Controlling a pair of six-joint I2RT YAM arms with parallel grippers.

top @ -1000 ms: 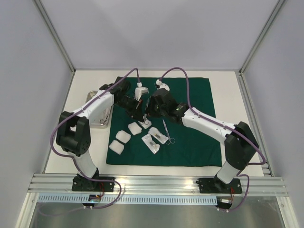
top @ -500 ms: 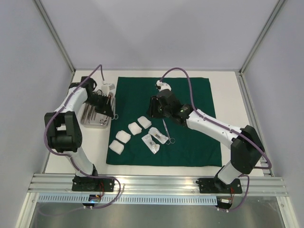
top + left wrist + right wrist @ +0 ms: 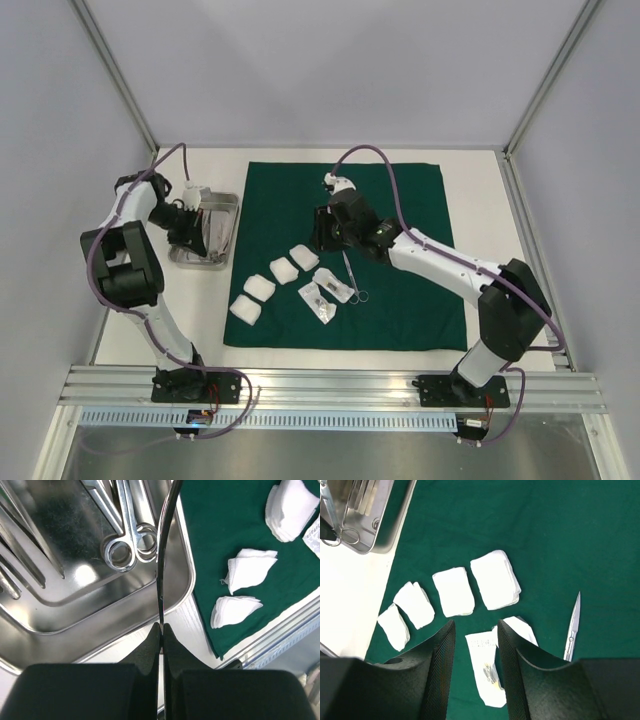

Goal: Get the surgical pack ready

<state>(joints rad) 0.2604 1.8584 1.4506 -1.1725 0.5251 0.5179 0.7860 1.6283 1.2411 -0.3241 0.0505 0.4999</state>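
Instrument [image 3: 160, 590] in left gripper [image 3: 161, 630], tip cropped

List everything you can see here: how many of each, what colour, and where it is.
cloth: one, dark green, spread flat mid-table
tray: one, shiny steel, on the table left of the cloth
instruments: several, steel, lying in the tray; exact count unclear
gauze squares: four, white, in a slanting row on the cloth's left part
packets: two, white, on the cloth next to the gauze
scissors: one pair, steel, on the cloth right of the packets
slim instrument: one, steel, held above the tray
table: one, white
left gripper: black, shut on the slim instrument, over the tray
right gripper: black, open, empty, above the cloth
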